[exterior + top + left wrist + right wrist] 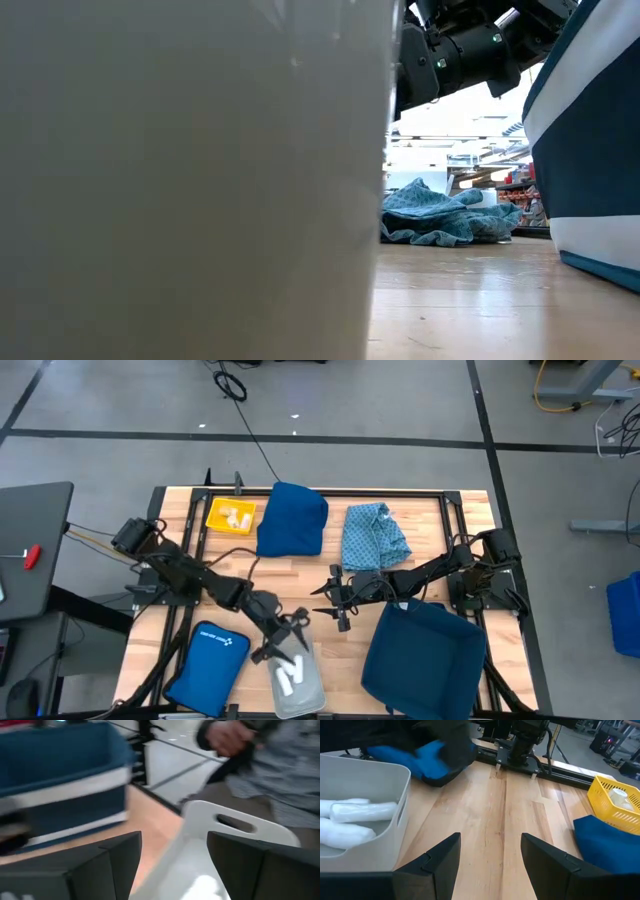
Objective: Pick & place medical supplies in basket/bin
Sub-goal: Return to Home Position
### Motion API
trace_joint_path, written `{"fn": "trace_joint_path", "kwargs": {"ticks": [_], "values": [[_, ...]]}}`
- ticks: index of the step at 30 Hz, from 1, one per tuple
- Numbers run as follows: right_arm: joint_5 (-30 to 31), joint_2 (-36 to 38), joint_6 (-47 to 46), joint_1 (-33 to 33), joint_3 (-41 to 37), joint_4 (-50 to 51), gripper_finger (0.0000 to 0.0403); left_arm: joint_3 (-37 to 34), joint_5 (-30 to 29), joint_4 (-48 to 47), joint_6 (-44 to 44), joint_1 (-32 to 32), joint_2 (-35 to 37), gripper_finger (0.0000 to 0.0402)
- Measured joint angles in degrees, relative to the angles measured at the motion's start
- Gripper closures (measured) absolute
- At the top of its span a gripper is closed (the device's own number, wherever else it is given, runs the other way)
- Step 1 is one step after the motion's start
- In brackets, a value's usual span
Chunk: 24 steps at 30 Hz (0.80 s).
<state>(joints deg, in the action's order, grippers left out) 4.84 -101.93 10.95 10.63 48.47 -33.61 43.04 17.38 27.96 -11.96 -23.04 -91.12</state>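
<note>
Soft white bandage rolls (362,811) lie in the smooth gray plastic bin (395,820). The left end effector (172,851) over its rim and the right end effector (490,850) beside it are both half open, empty.

— Bright, even, from overhead across the pale wooden plank table (300,575). Only soft, faint shadows beneath the two dark robot arms (200,575).
— Any glare?
— Blown out to white in the far room (450,110), seen level from the table top. Near left there, badly out of focus: the pale grey plastic bin (180,180), a flat blank wall.
— From the left wrist?
— Smeared throughout, the dark blue fabric basket with a white band (60,770) streaked sideways. Crisp from the right wrist, mild sheen on the wood.
</note>
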Motion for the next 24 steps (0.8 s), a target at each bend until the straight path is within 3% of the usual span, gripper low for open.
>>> {"fn": "trace_joint_path", "kwargs": {"ticks": [10, 15, 24], "values": [[-0.11, 0.0, -0.16, 0.0, -0.02, -0.02, 0.0188, -7.58, -12.98, 4.93, 0.81, 2.13, 10.82, 0.0173], [-0.09, 0.0, -0.16, 0.02, -0.02, -0.04, 0.0188, -15.81, -18.1, 11.83, 0.79, 2.15, 19.78, 0.0173], [-0.12, 0.0, -0.17, 0.29, -0.02, -0.55, 0.0188, -28.6, -26.83, 9.73, 1.85, 2.47, 38.55, 0.0173]]}}
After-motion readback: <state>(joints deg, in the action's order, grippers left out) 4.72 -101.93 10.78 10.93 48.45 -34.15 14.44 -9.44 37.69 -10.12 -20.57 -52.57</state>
